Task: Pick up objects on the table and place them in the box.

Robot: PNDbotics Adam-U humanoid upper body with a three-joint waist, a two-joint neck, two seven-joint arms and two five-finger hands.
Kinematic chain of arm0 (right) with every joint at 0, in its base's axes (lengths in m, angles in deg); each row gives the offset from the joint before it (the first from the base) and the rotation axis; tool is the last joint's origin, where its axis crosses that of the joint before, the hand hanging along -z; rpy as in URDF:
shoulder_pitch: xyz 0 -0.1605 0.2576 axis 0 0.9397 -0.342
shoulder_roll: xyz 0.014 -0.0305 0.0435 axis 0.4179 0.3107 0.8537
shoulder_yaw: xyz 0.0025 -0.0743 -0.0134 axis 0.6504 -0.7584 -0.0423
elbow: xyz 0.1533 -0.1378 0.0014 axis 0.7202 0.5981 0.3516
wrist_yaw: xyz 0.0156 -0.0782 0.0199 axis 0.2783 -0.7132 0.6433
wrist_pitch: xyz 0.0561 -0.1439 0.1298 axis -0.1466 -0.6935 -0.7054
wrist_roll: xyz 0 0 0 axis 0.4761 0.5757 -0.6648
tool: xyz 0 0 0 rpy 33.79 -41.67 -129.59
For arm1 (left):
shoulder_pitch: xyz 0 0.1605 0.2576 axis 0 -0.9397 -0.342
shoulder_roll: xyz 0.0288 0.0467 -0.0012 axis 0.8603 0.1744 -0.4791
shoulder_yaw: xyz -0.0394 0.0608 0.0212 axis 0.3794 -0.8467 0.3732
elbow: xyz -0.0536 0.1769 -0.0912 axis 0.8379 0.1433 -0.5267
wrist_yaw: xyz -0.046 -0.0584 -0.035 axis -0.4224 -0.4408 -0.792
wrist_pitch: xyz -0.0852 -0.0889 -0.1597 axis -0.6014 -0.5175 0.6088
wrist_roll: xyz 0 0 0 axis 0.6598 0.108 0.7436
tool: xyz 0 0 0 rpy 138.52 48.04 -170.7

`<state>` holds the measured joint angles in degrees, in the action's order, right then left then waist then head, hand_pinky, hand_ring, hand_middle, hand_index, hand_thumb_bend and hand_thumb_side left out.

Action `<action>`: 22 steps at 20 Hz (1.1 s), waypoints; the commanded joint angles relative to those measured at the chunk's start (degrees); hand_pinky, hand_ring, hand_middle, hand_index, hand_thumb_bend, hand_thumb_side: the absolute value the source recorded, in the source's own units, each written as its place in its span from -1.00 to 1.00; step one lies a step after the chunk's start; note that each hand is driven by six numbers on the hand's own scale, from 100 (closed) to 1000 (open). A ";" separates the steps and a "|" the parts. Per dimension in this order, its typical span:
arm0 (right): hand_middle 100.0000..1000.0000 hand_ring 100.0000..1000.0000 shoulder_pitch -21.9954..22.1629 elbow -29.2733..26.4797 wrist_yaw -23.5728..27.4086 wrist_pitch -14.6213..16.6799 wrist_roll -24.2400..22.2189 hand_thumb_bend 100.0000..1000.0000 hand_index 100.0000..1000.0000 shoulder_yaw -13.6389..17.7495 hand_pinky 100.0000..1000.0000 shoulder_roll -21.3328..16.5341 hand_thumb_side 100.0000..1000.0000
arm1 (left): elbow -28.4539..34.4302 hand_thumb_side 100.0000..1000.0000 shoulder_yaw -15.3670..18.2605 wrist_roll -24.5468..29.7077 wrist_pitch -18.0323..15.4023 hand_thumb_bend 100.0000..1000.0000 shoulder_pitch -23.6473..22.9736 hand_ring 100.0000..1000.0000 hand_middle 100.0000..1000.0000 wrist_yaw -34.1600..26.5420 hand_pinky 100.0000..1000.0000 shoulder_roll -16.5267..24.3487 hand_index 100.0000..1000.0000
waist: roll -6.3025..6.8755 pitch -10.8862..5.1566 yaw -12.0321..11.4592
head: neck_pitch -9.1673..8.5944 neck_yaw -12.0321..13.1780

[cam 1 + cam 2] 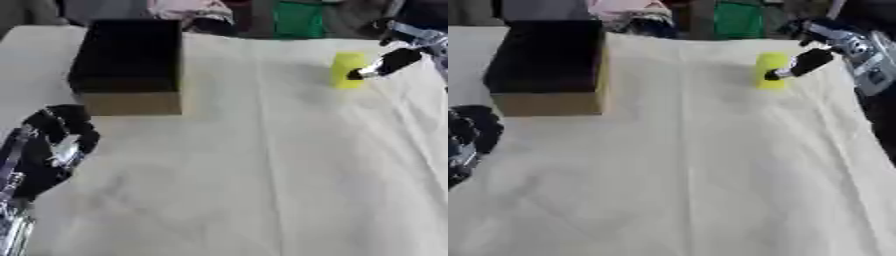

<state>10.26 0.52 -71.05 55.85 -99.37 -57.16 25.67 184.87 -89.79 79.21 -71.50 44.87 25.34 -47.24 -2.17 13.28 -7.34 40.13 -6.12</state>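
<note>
A small yellow upright object (346, 70) stands on the cloth-covered table at the far right. My right hand (391, 62) comes in from the upper right, and one straight black finger is in front of the object. Nothing is curled round the object. A cardboard box (131, 103) with a dark open inside stands at the far left. My left hand (51, 147) rests low at the left edge with relaxed, slightly bent fingers, holding nothing, a short way in front of the box.
A pale cloth (262, 175) with a few creases covers the table. Behind the far edge lie a green thing (299, 20) and some pink and dark fabric (188, 12). The table's right edge slants close to my right arm.
</note>
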 commanded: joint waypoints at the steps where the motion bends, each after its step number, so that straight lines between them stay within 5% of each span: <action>1: 0.75 0.84 -1.39 -0.44 -0.71 -0.01 0.43 0.26 0.79 0.83 0.66 -1.75 -0.54 | 1.43 -0.27 0.20 0.21 -0.14 0.04 0.70 0.15 0.09 0.01 0.28 0.77 0.37 | 0.22 -0.61 0.06 | -0.69 -0.19; 22: 0.69 0.80 -0.59 -0.27 -1.67 -0.21 5.21 0.23 0.79 2.52 0.64 -3.73 -0.56 | 1.72 -0.21 0.06 0.31 -0.31 0.02 0.73 0.15 0.09 0.50 0.28 0.52 0.37 | 2.23 2.24 -0.44 | -1.26 -1.03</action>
<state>10.49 1.54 -72.50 55.67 -95.08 -55.42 24.58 185.23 -89.80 79.39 -71.68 44.89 25.58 -47.31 0.21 16.63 -7.81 39.66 -6.94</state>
